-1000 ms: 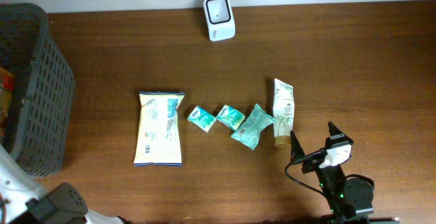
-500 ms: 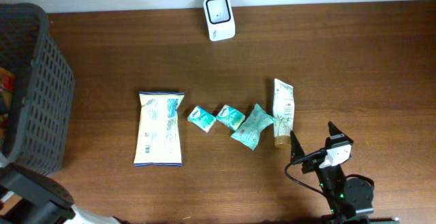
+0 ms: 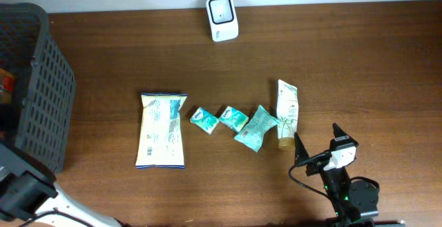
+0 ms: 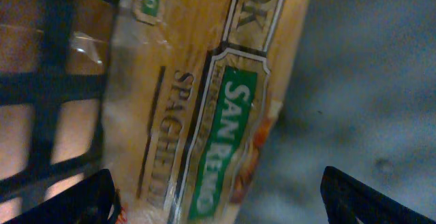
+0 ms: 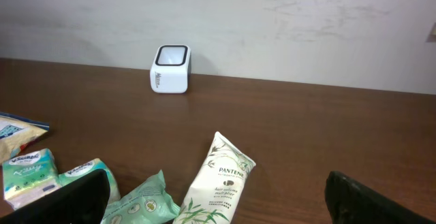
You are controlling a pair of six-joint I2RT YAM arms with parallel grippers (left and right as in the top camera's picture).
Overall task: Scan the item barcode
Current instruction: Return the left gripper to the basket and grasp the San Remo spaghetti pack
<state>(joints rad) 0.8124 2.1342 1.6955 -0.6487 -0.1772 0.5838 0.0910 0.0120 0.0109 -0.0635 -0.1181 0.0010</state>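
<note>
In the left wrist view a San Remo spaghetti packet (image 4: 204, 94) lies on the grey floor of the dark basket (image 4: 41, 88). My left gripper (image 4: 218, 203) hangs over it, open, both fingers wide of the packet. The white scanner (image 3: 222, 18) stands at the table's far edge, also in the right wrist view (image 5: 169, 69). My right gripper (image 3: 316, 136) rests open near the front edge, just in front of a white Pantene tube (image 3: 287, 113). That tube (image 5: 216, 180) lies beyond its spread fingers, not touched.
The basket (image 3: 41, 96) fills the left end of the table. A white snack bag (image 3: 162, 130), two small teal packets (image 3: 204, 120) and a green wipes pack (image 3: 256, 127) lie in a row mid-table. My left arm (image 3: 21, 185) shows at the bottom left corner.
My left arm has swung left along the bottom left corner, toward the basket. The items on the table and my right arm have not moved.
</note>
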